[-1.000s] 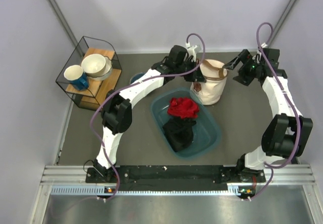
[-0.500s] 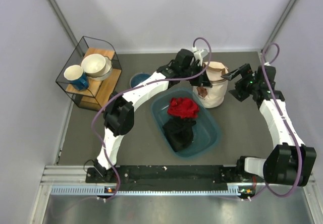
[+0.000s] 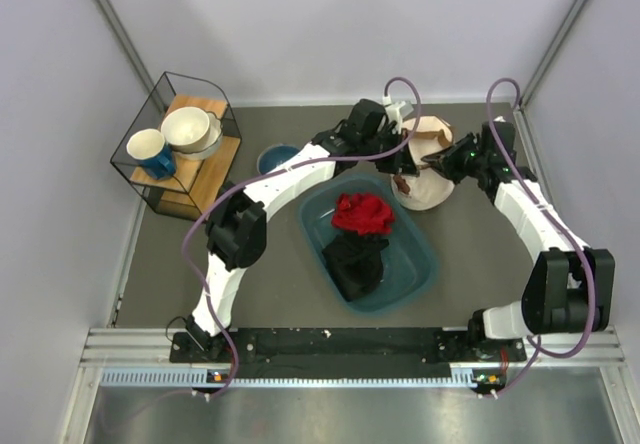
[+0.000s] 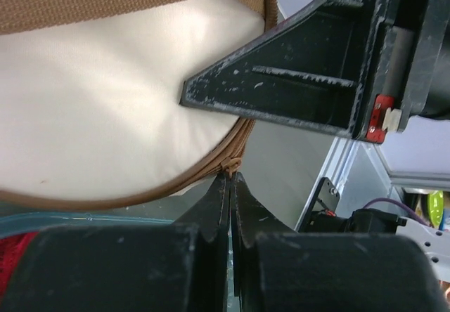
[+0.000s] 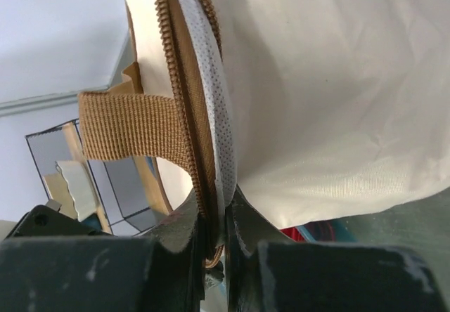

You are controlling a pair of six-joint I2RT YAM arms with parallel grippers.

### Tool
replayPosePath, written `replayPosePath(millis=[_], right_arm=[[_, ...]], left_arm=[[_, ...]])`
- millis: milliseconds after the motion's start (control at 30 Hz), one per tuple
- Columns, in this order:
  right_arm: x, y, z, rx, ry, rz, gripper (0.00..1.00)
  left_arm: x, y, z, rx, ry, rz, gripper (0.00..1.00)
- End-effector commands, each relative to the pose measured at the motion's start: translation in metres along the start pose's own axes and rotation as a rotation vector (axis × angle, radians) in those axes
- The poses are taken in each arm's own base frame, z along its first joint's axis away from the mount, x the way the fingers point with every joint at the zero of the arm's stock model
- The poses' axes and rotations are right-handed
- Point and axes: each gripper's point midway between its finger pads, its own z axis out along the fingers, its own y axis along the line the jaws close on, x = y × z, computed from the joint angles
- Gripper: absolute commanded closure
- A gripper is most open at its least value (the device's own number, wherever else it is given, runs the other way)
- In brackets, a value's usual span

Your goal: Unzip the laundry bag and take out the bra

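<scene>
NEAR EDGE TO FAR WALL: Closest to us, a teal tub [image 3: 412,254] holds a black cloth [image 3: 354,264] and a red cloth [image 3: 362,212], with bare grey table [image 3: 480,254] open on either side. Just past the tub's far right rim, the laundry bag [image 3: 425,179] hangs between both arms. The left gripper [image 4: 230,185] is pressed closed, its tips nipping the brown zipper band [image 4: 240,140] at the bag's lower edge, right above the tub's rim. The right gripper [image 5: 216,221] is clamped tight on the same band, with bared zipper teeth [image 5: 169,38] and a webbing handle [image 5: 126,122] running on past its fingers. The two grippers nearly meet. We cannot see inside the bag. Behind the left arm stands a blue bowl, and well apart at far left a wire rack [image 3: 222,154] with a blue mug [image 3: 148,152]. Open table runs behind the bag to the wall [image 3: 330,34].
</scene>
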Motion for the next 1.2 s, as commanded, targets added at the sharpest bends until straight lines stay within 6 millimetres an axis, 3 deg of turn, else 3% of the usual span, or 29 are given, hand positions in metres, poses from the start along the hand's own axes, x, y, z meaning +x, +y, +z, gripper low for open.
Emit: replayPosePath(millis=[0,100,233,367,433,467,500,533,567,633,667,867,900,1167], right_arm=[[-0.059,0.015,-0.028,-0.041,-0.154,-0.090,1.00],[-0.076,0.012,-0.039,-0.059,-0.146,-0.135,1.00],[-0.080,0.005,-0.036,-0.084,-0.057,-0.187,1.00],[-0.061,0.016,-0.028,-0.206,0.120,-0.248,1.00],[-0.062,0.018,-0.027,-0.211,0.140,-0.253,1.00],[-0.064,0.018,-0.027,-0.199,0.128,-0.254,0.95],[-0.065,0.017,-0.029,-0.184,0.121,-0.250,0.75],[-0.067,0.016,-0.031,-0.167,0.104,-0.248,0.47],[-0.074,0.012,-0.033,-0.125,0.057,-0.248,0.33],[-0.075,0.010,-0.045,-0.081,0.009,-0.241,0.09],[-0.080,0.006,-0.049,-0.046,-0.033,-0.229,0.05],[-0.054,0.001,-0.069,-0.016,-0.097,-0.130,0.02],[-0.042,0.000,-0.067,-0.016,-0.080,-0.123,0.01],[-0.009,-0.002,-0.068,-0.022,-0.102,0.026,0.01]], left_arm=[[-0.032,-0.014,-0.026,0.020,-0.067,0.101,1.00],[-0.041,0.006,-0.034,-0.005,-0.082,0.080,1.00],[-0.052,0.023,-0.040,-0.028,-0.102,0.070,1.00],[-0.059,0.038,-0.045,-0.042,-0.116,0.053,1.00],[-0.061,0.035,-0.045,-0.031,-0.117,0.050,1.00],[-0.058,0.029,-0.044,-0.011,-0.109,0.049,1.00],[-0.058,0.026,-0.043,-0.002,-0.107,0.050,1.00],[-0.056,0.022,-0.042,0.002,-0.104,0.054,1.00],[-0.053,0.018,-0.039,0.003,-0.099,0.059,1.00],[-0.049,0.016,-0.036,0.004,-0.092,0.052,1.00],[-0.046,0.014,-0.034,0.012,-0.089,0.049,1.00],[-0.043,0.004,-0.029,0.026,-0.097,0.034,1.00],[-0.045,0.002,-0.029,0.024,-0.103,0.035,1.00],[-0.038,-0.014,-0.024,0.042,-0.096,0.038,1.00]])
